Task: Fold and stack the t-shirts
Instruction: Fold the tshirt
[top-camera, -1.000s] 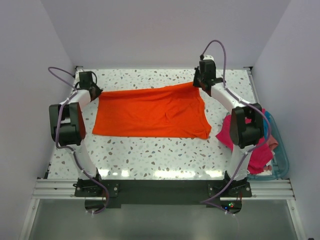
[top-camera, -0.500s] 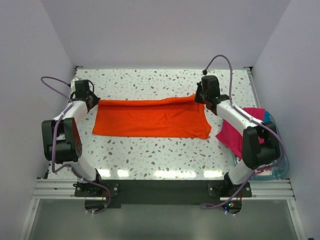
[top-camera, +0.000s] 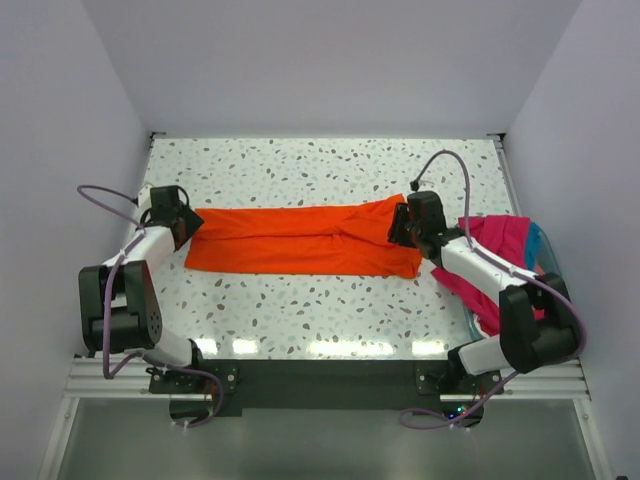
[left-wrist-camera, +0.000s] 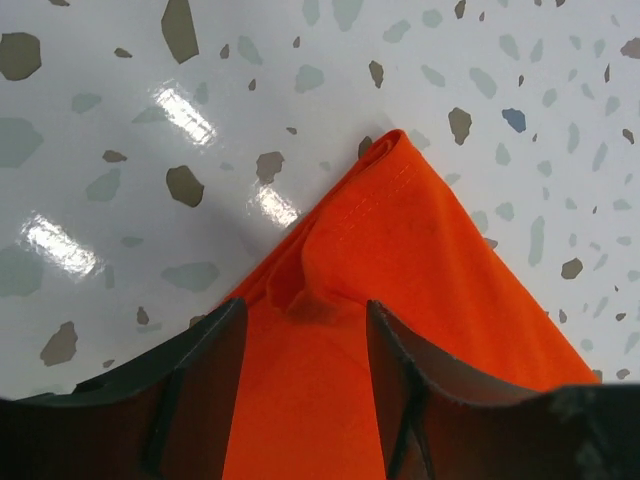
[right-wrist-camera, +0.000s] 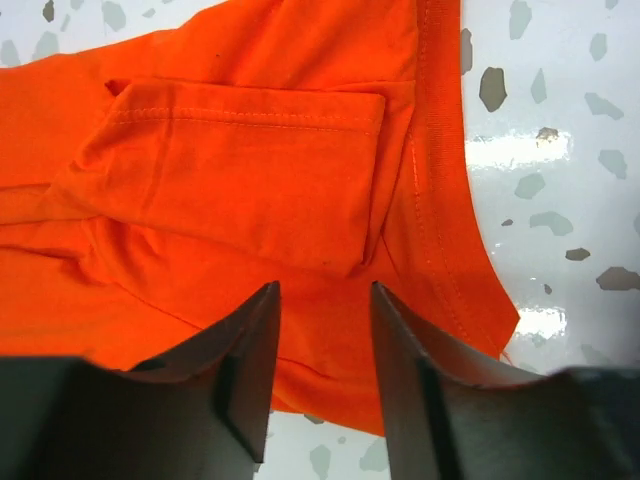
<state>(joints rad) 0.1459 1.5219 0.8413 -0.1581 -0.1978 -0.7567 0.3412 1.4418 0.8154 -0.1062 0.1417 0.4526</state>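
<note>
The orange t-shirt lies folded into a long flat band across the middle of the table. My left gripper hangs low over its left end, open. In the left wrist view, a folded corner of the orange t-shirt lies under and between the spread jaws of the left gripper. My right gripper is at the band's right end, open. Its wrist view shows the right gripper over the orange t-shirt, a sleeve folded on top. A magenta-pink t-shirt is heaped at the right.
A teal plastic bin stands at the table's right edge, and the pink cloth spills out of it onto the speckled table. The right arm's forearm crosses over that heap. White walls close in the left, back and right sides.
Both grippers brought the shirt's far edge toward the near side and down, halving the shirt into a narrower band. Both were shut on the cloth and have now opened and let it go.
</note>
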